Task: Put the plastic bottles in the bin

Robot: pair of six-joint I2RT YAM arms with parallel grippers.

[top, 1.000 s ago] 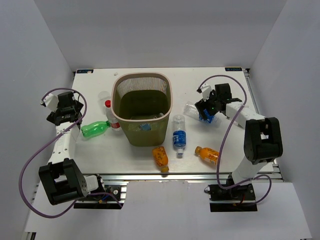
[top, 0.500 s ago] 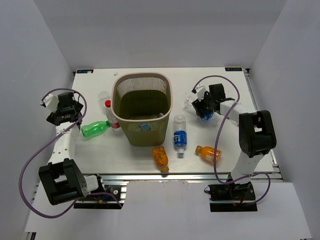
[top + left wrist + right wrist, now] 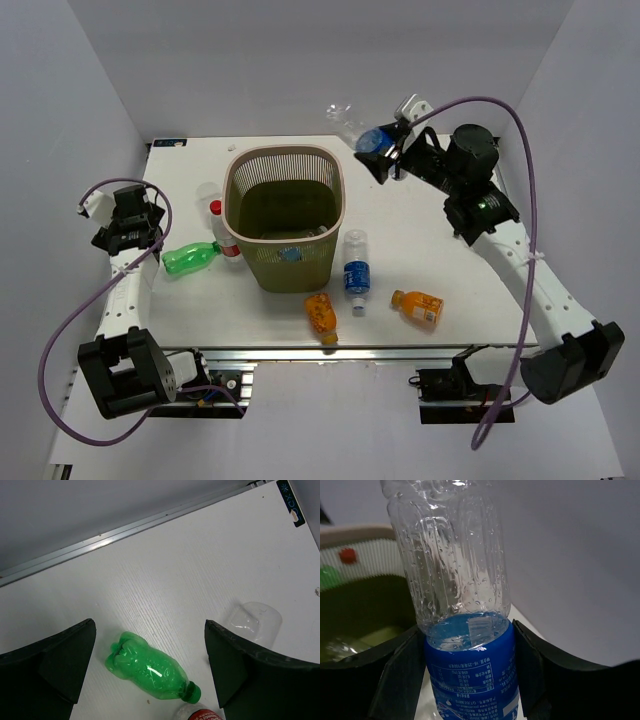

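Top external view: the bin (image 3: 290,262) is standing upright on the white table (image 3: 200,300), towards its far middle, with the bottles lying around it.
Right gripper (image 3: 378,152): it is gripping a clear bottle with a blue label (image 3: 358,130), clamped at the label end with the clear body pointing away from the arm.
Held bottle's place: it is hanging above the table, near the bin's far right corner.
Right wrist view: the two fingers (image 3: 402,675) are pressing on both sides of the blue label, and the bin's rim is showing to the left, behind the bottle.
Left gripper (image 3: 135,232): it is hovering with its fingers spread wide, holding nothing.
Left wrist view: the green bottle (image 3: 150,666) is lying on the table between the open fingers' tips, and they are not touching it.
Beside the bin's left wall: the green bottle is lying with its cap towards the bin, just beside the red-capped clear bottle (image 3: 222,232); the clear squat bottle (image 3: 208,193) is sitting a little farther back.
In front of the bin: one orange bottle (image 3: 320,315) is lying near the front right corner.
Right of the bin: a second blue-labelled bottle (image 3: 357,272) is lying just beside the wall, and the other orange bottle (image 3: 418,306) is lying farther right.
Inside the bin: something clear is lying on the bottom; what it is, I cannot tell.
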